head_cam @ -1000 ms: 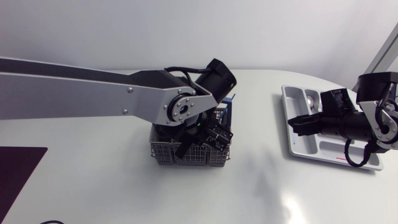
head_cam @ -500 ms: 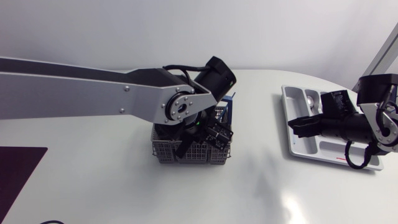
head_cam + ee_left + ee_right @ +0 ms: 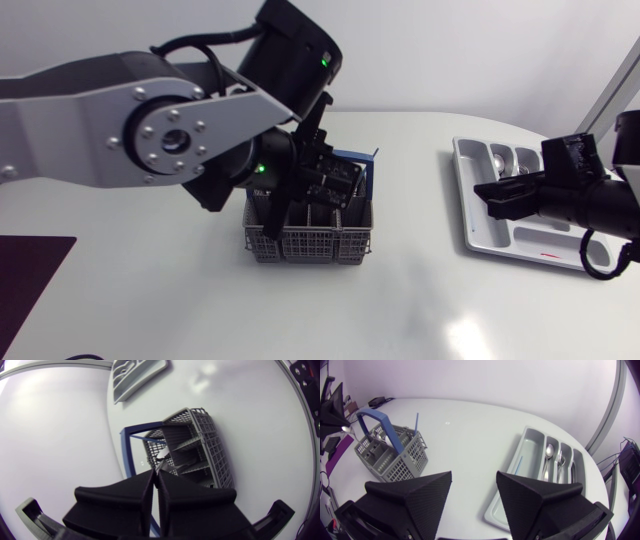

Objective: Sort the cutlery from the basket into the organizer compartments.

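The left gripper (image 3: 155, 474) is pinching its fingers tight on a slim silver spoon (image 3: 162, 454) dangling lengthwise over the grey mesh basket (image 3: 220, 460), the grey organizer tray (image 3: 482, 232) lying far right beneath the wide-spread right gripper (image 3: 472, 485).

The basket (image 3: 310, 238) stands near the middle of the table (image 3: 150, 290), and the organizer (image 3: 476, 228) lies well to its right, near the table's right edge. My left claw (image 3: 155, 474) hangs above the basket with a spoon (image 3: 162, 454) pinched between its fingers, handle end toward the basket's compartments. My right claw (image 3: 474, 482) hovers over the organizer's left side. In the organizer, a spoon and a fork lie in neighbouring narrow compartments, and a thin stick (image 3: 518, 465) lies in the long compartment beside them. A second thin stick (image 3: 416, 422) stands upright in the basket.
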Available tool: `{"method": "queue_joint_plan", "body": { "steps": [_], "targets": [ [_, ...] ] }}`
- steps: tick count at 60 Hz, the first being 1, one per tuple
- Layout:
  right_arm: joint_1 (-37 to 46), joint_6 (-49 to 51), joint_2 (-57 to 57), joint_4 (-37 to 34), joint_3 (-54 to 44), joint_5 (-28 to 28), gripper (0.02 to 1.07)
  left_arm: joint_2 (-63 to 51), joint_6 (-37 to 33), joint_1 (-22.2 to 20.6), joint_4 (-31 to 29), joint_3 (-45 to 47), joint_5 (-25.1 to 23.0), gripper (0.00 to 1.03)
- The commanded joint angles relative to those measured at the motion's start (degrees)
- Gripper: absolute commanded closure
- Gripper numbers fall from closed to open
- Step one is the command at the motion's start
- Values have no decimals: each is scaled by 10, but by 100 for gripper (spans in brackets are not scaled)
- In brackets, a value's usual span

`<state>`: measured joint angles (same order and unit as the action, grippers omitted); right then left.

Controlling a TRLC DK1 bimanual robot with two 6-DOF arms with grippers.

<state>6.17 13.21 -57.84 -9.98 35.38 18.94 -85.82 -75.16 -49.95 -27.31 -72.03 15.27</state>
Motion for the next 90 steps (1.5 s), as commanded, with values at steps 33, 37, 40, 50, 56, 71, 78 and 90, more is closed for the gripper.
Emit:
{"method": "queue_joint_plan", "body": {
  "steps": [33, 37, 40, 50, 56, 71, 78, 90],
  "targets": [
    [-192, 52, 236, -39, -62, -8, 41, -8, 461, -20, 10, -78, -52, 100],
    [-226, 60, 236, -27, -65, -41, 41, -22, 498, -24, 7, -94, -56, 100],
    [-251, 67, 235, -14, -69, -65, 41, -31, 527, -24, -3, -113, -71, 100],
    [-325, 94, 226, 33, -88, -147, 42, -58, 608, -17, -38, -171, -108, 100],
    [-355, 109, 211, 60, -96, -189, 45, -66, 639, -12, -50, -186, -129, 100],
    [-417, 144, 171, 134, -104, -288, 57, -83, 688, -14, -91, -207, -168, 100],
    [-448, 164, 152, 163, -109, -330, 62, -95, 706, -14, -111, -222, -180, 100],
    [-464, 177, 135, 176, -108, -351, 63, -101, 713, -11, -123, -241, -187, 100]
  ]
}}
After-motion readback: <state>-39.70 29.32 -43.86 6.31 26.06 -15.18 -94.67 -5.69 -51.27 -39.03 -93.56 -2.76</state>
